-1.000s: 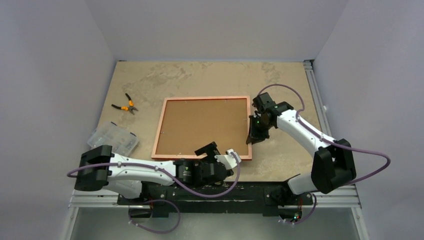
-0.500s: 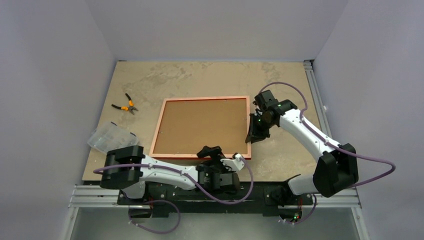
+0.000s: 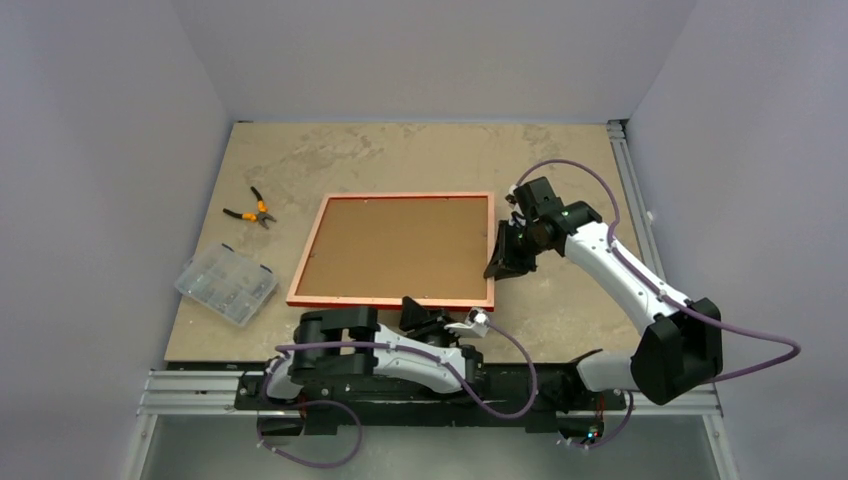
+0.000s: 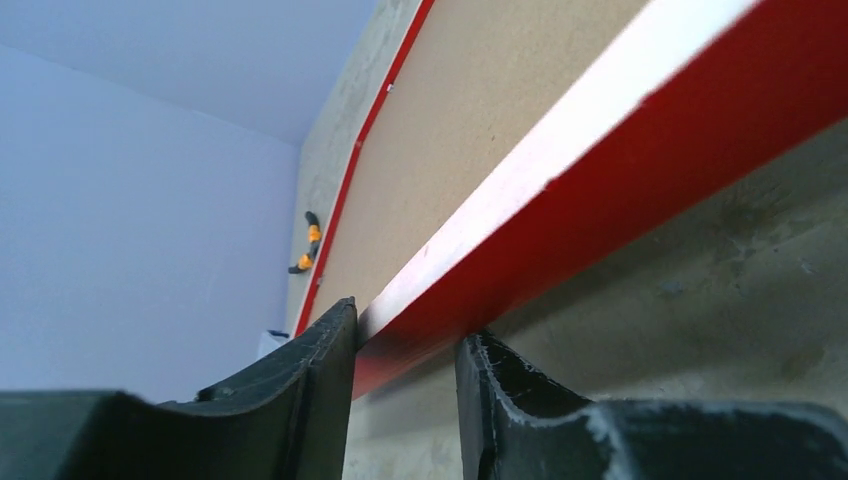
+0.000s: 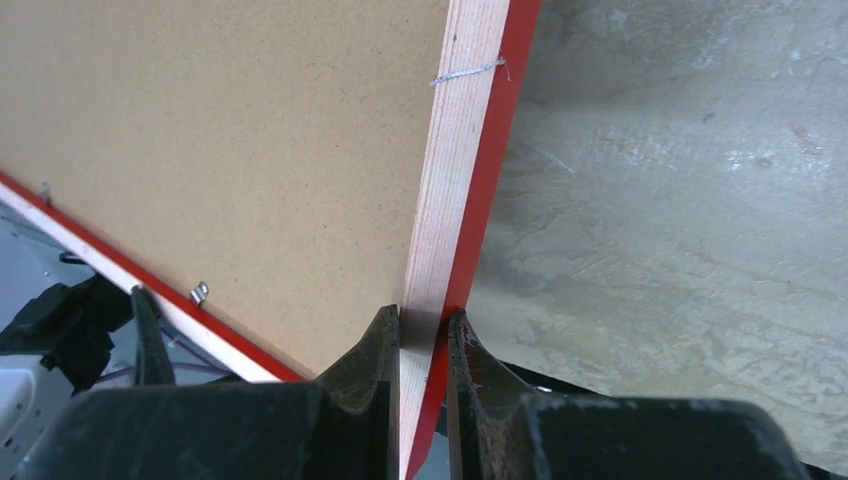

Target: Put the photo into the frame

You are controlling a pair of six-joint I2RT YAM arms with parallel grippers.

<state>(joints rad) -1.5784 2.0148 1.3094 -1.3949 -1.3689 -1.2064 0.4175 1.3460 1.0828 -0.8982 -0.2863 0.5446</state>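
box: clear plastic compartment box (image 3: 226, 284) sits at the left edge of the tan table (image 3: 400, 155), well apart from the work.
pliers: orange-handled pliers (image 3: 252, 210) lie behind the box, not in play.
left gripper: the left gripper (image 4: 405, 345) is low at the frame's near rail, towards its right end. It's clamped on the rail, one finger on the pale back, the other on the red face.
frame: the large thin rectangular frame (image 3: 370, 302), red front and pale wood back, is mid-table, back side up. A plain brown backing board (image 3: 395, 245) is seated in it. I read the near rail as raised off the table, since the left wrist view shows shadow under it.
photo: I can't see it in any view, so I can't tell whether it's under the board.
right gripper: the right gripper (image 5: 422, 325) is closed narrow on the right rail, nearer half, pinching wood and red edge.
handling: I judge the frame light, stiff and wide, with a pane that won't like twist. The painted face looks smooth, so a thin pinch may slip. I'd hold it by the rails on two sides, never the board, and keep both arms moving together.
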